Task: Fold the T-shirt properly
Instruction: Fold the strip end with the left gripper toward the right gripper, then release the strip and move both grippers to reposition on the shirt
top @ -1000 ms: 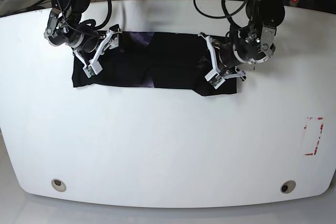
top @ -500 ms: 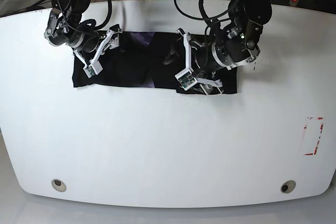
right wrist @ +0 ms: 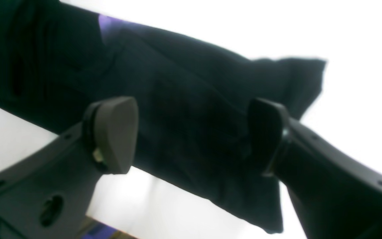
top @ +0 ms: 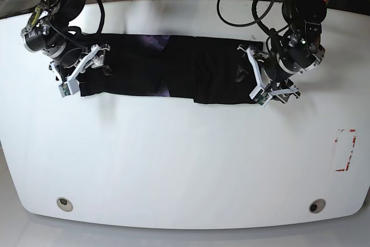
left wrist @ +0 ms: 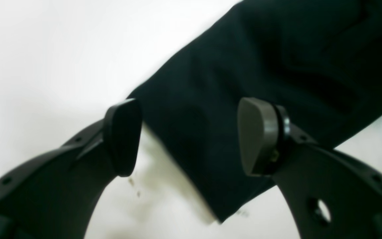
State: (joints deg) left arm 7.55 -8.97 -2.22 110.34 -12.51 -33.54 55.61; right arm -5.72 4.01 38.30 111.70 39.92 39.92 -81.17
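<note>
The black T-shirt lies folded into a long flat band across the far half of the white table. A purplish patch shows near its far edge. My left gripper is open over the shirt's right end. In the left wrist view the gripper hovers with the shirt's end beneath and between its pads. My right gripper is open at the shirt's left end. In the right wrist view the gripper straddles the cloth, and the purple patch shows beyond.
A red-marked rectangle sits near the table's right edge. Two round holes sit near the front edge. Black cables hang behind the arms at the table's far edge.
My left gripper swung from the middle of the shirt back to its right end. My right gripper moved left and forward to the shirt's left end. The shirt stays flat.
</note>
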